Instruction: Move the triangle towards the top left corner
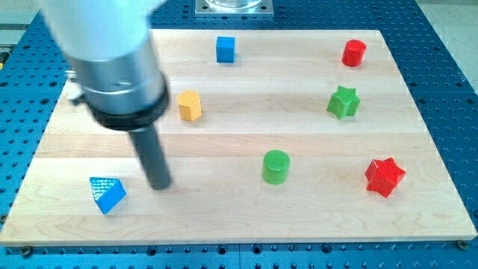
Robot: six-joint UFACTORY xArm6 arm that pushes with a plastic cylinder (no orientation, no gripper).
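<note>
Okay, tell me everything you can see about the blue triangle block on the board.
The blue triangle is a small wedge-shaped block, bright blue, with a finely ridged, plastic-looking top face. It lies flat on the wooden board near the view's bottom left corner, one point aimed toward the view's bottom. No other block touches it. My tip stands just to its right, slightly higher in the view, with a narrow gap between them, so it is not in contact.

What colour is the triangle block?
Blue; the triangle shows best in the camera view, left of my tip.
</note>
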